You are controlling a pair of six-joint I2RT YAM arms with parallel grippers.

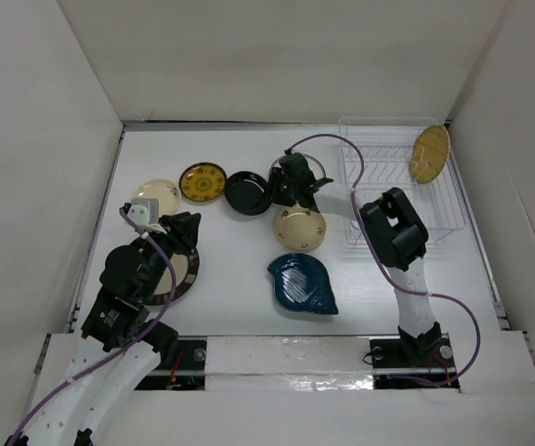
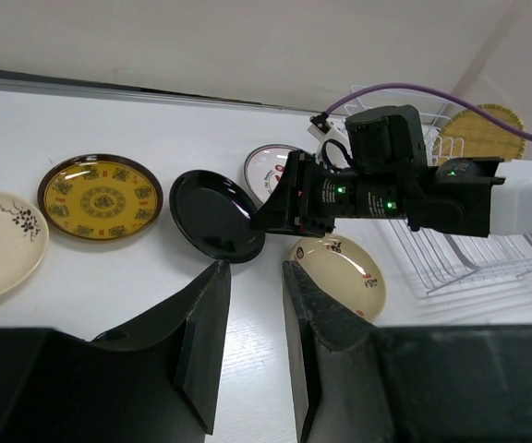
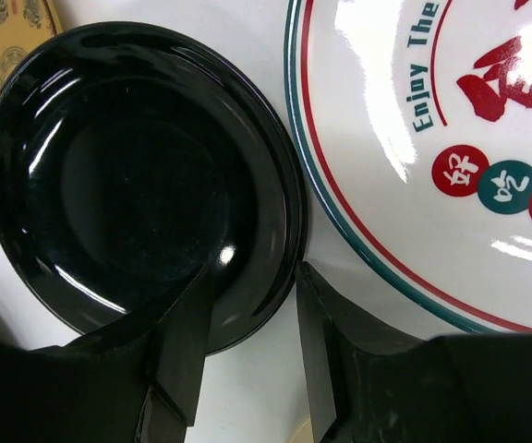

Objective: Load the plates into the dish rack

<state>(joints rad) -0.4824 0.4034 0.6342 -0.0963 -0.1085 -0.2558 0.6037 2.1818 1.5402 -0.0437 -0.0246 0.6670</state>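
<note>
Seen from above, small plates lie scattered on a white table to the left of a wire dish rack [image 1: 393, 200]. One woven yellow plate [image 1: 430, 153] already stands on edge at the rack's far right corner. The right gripper [image 3: 255, 277] reaches low to the glossy black plate [image 3: 127, 175], jaws apart astride its rim. One finger is inside, the other beside the white plate with red and green marks [image 3: 432, 138], probably ready to pinch the edge, though contact is unclear. The left gripper [image 2: 252, 341] hovers, jaws apart and empty, above the large dark-rimmed plate [image 1: 170, 274].
</note>
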